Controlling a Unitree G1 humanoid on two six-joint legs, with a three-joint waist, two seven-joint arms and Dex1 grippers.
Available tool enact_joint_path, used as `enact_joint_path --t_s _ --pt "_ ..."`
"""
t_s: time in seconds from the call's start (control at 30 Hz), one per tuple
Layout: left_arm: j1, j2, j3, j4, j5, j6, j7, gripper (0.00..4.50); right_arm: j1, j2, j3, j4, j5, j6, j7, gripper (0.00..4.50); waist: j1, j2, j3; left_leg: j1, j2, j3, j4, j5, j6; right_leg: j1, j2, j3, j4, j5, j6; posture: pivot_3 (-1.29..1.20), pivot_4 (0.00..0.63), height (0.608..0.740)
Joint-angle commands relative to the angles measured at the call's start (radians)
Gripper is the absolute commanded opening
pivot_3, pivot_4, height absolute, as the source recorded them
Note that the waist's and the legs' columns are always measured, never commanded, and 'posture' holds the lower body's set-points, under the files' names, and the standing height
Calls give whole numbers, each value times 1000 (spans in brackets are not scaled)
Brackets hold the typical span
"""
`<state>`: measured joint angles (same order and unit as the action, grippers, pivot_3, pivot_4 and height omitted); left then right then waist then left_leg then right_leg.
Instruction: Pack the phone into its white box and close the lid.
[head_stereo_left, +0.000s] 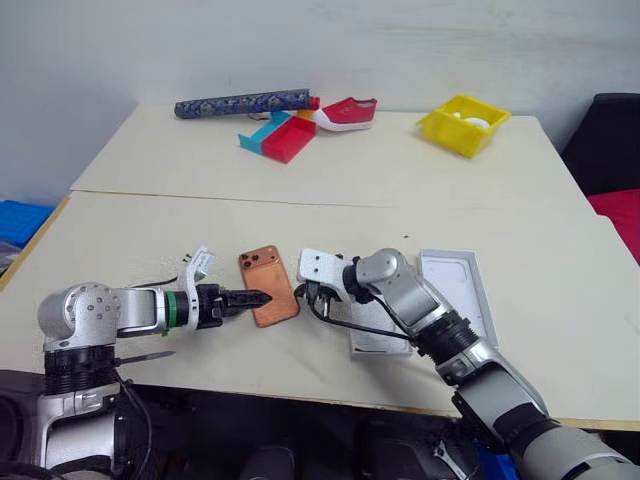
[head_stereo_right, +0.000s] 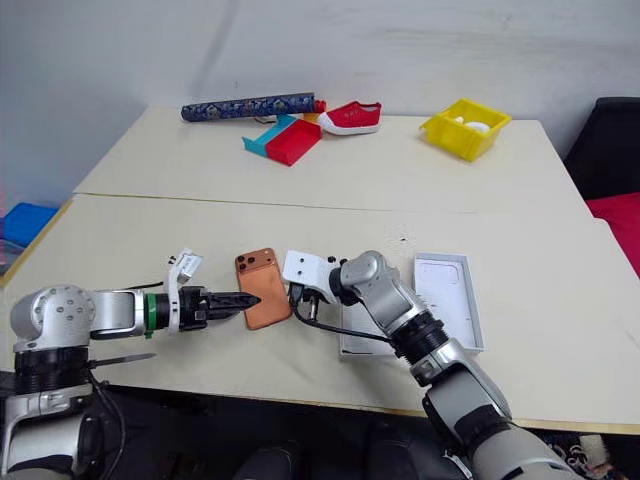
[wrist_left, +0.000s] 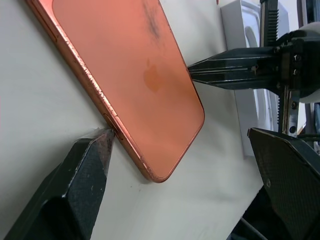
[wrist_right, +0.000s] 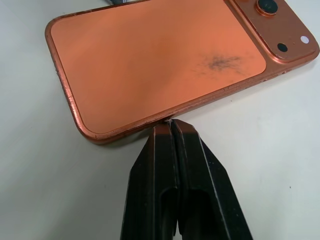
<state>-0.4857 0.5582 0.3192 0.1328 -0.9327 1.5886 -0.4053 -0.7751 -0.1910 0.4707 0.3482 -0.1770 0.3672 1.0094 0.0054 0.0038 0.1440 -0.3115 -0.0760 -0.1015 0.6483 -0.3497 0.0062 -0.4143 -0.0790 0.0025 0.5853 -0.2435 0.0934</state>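
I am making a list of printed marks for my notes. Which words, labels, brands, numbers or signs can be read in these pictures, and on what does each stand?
No words or numbers can be read.
Phone: a small pale logo on its back, a sign with no letters.
Patterned roll at the far side of the table: its pattern is too small to read.

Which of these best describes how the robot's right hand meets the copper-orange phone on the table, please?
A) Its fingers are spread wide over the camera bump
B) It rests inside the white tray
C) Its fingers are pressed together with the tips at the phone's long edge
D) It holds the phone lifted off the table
C: in the right wrist view the right hand has its two black fingers shut together, tips right at the long edge of the phone, which lies flat on the table.
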Motion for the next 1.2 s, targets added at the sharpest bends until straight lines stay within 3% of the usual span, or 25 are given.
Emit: enact_joint_path --t_s 0.03,0.2,0.77,0.93,1.2 --pt "1 -59 -36 96 -128 26 -50 4486 10 34 29 -53 30 -3 24 0 0 0 0 0 0 0 0 0 0 0 0 0 0 0 0 0 150 740" --pt "6 -21 1 151 -155 26 -86 4486 17 31 23 -58 25 2 27 0 -3 -1 0 -4 0 -1 0 2 0 -4 0 0 0 -1 1 0 150 740" --pt "-13 -49 58 128 -192 26 -134 4486 47 54 4 -129 79 54 69 0 -6 -7 4 -15 0 -1 -1 2 0 -14 0 0 2 -1 1 0 150 740" --pt "14 79 53 93 -87 23 -108 4486 37 38 -1 -97 51 31 47 0 -12 -10 5 -17 1 -1 -1 2 -1 -18 1 0 3 -1 1 0 150 740" --pt "13 358 -15 96 -16 24 -211 4486 28 31 1 -59 46 1 26 0 -53 -12 5 -24 3 0 -3 1 -3 -31 4 3 8 -3 -2 0 150 740"
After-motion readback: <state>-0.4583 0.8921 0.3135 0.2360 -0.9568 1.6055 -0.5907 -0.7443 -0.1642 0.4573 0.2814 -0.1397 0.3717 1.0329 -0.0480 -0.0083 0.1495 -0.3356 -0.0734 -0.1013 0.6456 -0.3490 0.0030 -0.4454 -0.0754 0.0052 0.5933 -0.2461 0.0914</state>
